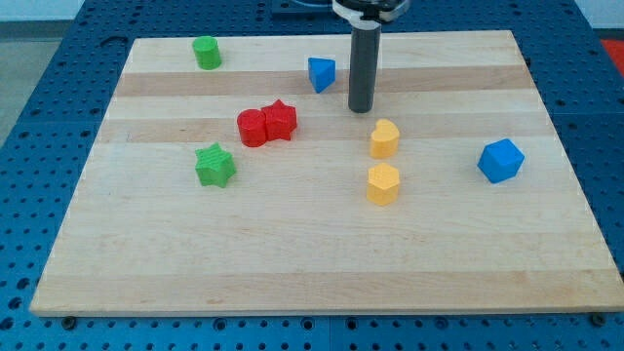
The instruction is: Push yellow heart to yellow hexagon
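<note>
The yellow heart (385, 137) sits right of the board's middle. The yellow hexagon (383, 183) lies just below it in the view, a small gap between them. My tip (361, 107) stands on the board a little above and to the left of the yellow heart, not touching it. The rod rises straight up from the tip to the view's top.
A blue block (321, 73) lies left of the rod. A red cylinder (253, 128) and a red star (280, 120) touch at mid-left. A green star (215, 165) lies below them, a green block (206, 52) at top left, a blue cube (501, 160) at right.
</note>
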